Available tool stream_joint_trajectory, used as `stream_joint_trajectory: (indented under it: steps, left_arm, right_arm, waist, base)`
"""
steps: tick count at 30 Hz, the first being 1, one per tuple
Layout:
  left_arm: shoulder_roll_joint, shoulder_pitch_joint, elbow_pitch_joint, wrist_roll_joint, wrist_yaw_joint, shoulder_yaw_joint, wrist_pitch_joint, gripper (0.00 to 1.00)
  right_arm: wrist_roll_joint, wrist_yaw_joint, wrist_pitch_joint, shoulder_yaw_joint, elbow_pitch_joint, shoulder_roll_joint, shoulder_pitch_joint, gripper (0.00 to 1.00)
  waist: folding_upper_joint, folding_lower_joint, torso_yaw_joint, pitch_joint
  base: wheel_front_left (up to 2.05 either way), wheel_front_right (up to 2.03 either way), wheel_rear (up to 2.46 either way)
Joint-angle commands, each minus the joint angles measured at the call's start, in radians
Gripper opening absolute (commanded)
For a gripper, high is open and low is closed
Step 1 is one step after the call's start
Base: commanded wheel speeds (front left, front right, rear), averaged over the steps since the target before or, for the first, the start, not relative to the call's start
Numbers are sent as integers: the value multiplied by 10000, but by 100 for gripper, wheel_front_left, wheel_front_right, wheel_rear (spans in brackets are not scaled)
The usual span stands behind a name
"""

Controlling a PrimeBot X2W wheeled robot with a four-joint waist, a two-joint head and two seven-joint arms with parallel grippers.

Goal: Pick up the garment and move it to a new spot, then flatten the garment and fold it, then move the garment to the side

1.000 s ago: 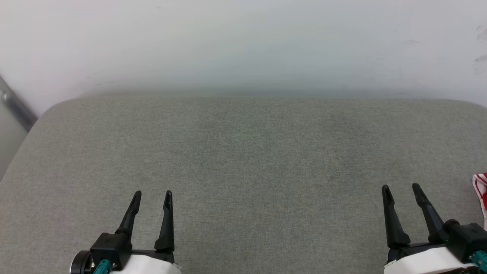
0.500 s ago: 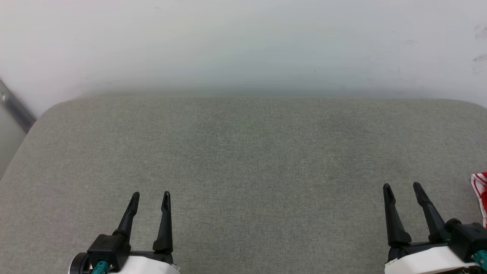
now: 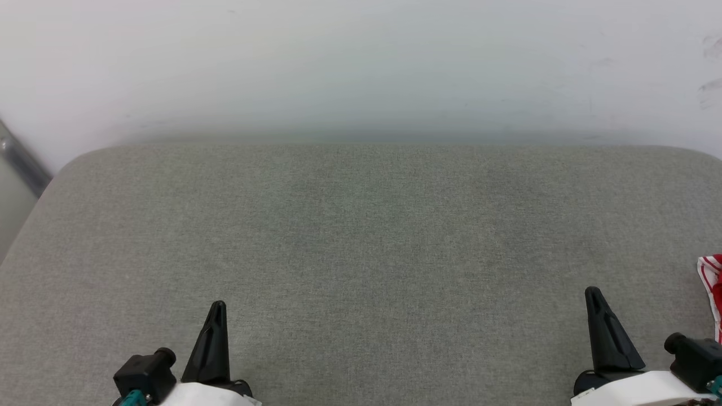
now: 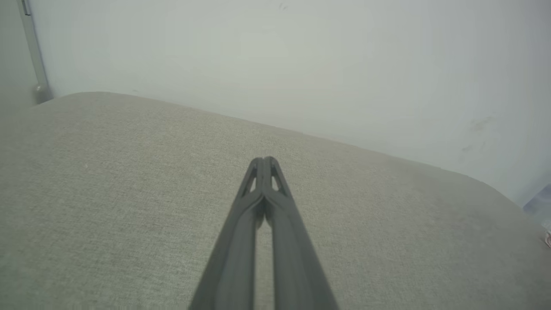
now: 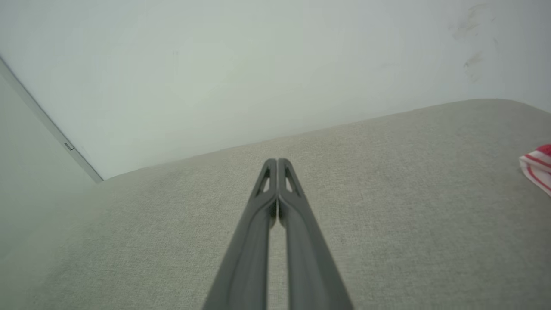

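The left end effector [image 3: 217, 307] sits at the lower left of the head view, its two dark fingers pressed together on nothing; the right end effector [image 3: 593, 294], at the lower right, is likewise closed and empty; both point across the grey fabric cushion [image 3: 361, 237] toward a pale wall [image 3: 361, 67]; the garment [image 3: 712, 285] lies on the cushion at the far right edge, showing a red-and-white striped corner, apart from the right end effector.

- Head view: high up, facing forward and down over the bench [image 3: 361, 237] toward the wall [image 3: 361, 67].
- Wrist views: low, near the bench top, facing its back edge.
- Shared by all three: bench top, wall.
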Motion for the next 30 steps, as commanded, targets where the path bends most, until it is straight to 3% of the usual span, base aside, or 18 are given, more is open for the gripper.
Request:
stream_joint_trajectory:
  steps: [1,30]
  left_arm:
    - [24,-295,-102,-374,-67,63,65,0]
    - [67,-909,446,-4942,-259,541,1221,0]
  right_arm:
    - [415,-1,34,2,-86,-82,-284,0]
    - [5087,-2,812,-83,644,-243,-959,0]
  waist:
    - [0,0,-3,1]
    - [0,0,-83,30]
  base:
    - [0,0,0]
    - [0,0,0]
